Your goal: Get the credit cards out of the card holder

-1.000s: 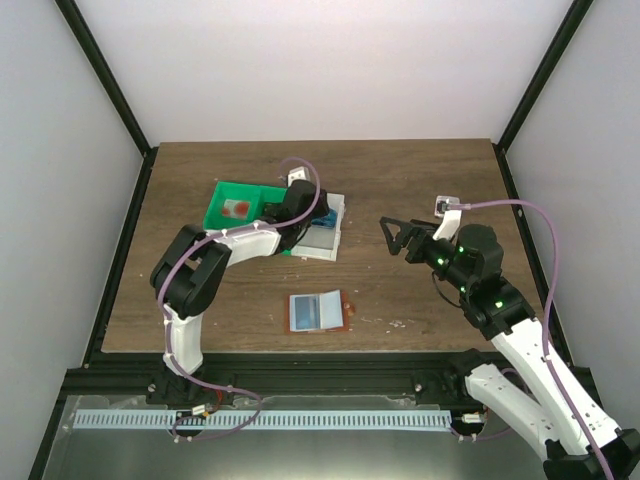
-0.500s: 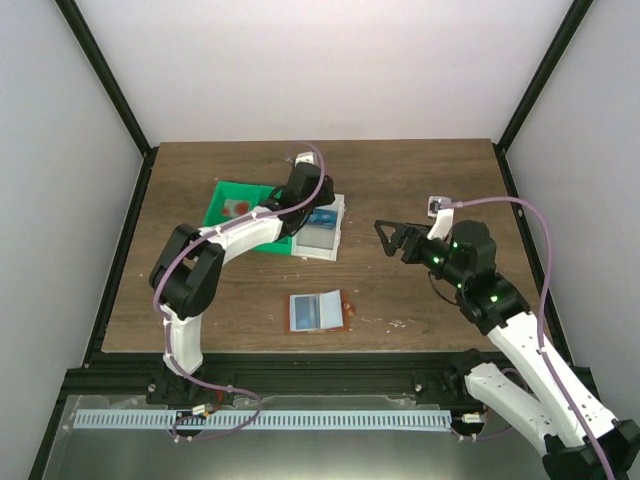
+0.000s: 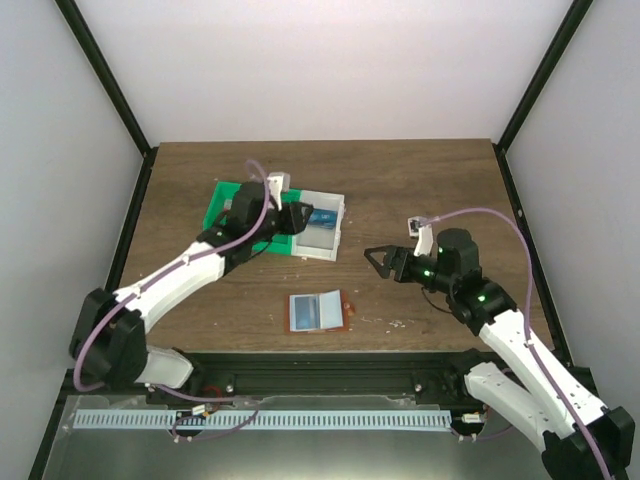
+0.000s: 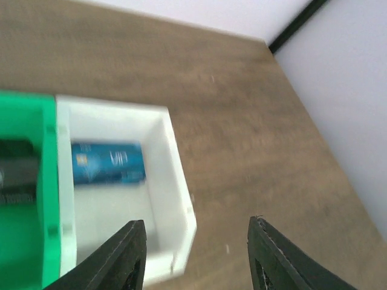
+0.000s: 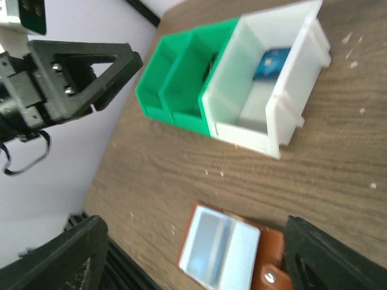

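Note:
The card holder [image 3: 316, 311] lies open on the table near the front edge, orange-brown rim around a pale grey-blue lining. I cannot tell whether a card sits in its pockets. One blue credit card [image 3: 322, 217] lies in the white bin [image 3: 335, 240]. My left gripper [image 3: 293, 218] hovers at the bin's left side, open and empty [image 4: 196, 223]; the card [image 4: 107, 162] is ahead of its fingers. My right gripper [image 3: 376, 258] hangs open and empty to the right of the holder and farther back. From that wrist the holder [image 5: 230, 254] shows between its fingers [image 5: 78, 254].
A green bin [image 3: 232, 205] with a reddish item stands against the white bin's left side; both bins [image 5: 181, 90] appear beyond the holder in the right wrist view. Black frame rails run along the table's edges.
My left arm has risen but stays close to the white bin, with the blue card lying inside. My right gripper has moved left toward the holder and narrowed slightly.

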Controlling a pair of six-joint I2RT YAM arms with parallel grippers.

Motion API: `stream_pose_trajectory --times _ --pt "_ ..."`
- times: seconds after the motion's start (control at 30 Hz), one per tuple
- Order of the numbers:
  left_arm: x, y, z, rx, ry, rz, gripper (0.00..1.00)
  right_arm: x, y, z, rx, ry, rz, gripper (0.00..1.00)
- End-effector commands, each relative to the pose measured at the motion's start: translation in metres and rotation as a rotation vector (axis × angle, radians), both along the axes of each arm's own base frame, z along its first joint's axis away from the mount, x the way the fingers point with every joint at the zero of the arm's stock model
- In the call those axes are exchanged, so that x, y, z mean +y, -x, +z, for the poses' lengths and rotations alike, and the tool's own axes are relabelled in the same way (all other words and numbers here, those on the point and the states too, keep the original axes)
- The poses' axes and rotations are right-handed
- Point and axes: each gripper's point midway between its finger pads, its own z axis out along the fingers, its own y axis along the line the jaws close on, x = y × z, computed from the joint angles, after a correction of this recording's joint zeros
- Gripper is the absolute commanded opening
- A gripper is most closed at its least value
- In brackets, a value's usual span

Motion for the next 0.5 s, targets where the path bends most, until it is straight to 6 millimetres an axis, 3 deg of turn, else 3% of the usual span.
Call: stream_pose_trajectory --times 0.0,0.3,0.47 --pt "0.001 0.058 -0.032 0.124 0.039 -0.155 0.48 0.012 0.014 -0.017 0.084 -0.058 0.088 0.77" --pt "0.014 0.140 -0.079 0.285 0.164 -0.289 0.52 0.029 0.031 -0.072 0.267 -0.059 0.089 0.48" --pt "0.019 0.163 -0.100 0.326 0.244 -0.309 0.52 0.046 0.044 -0.093 0.324 -0.021 0.095 0.43"
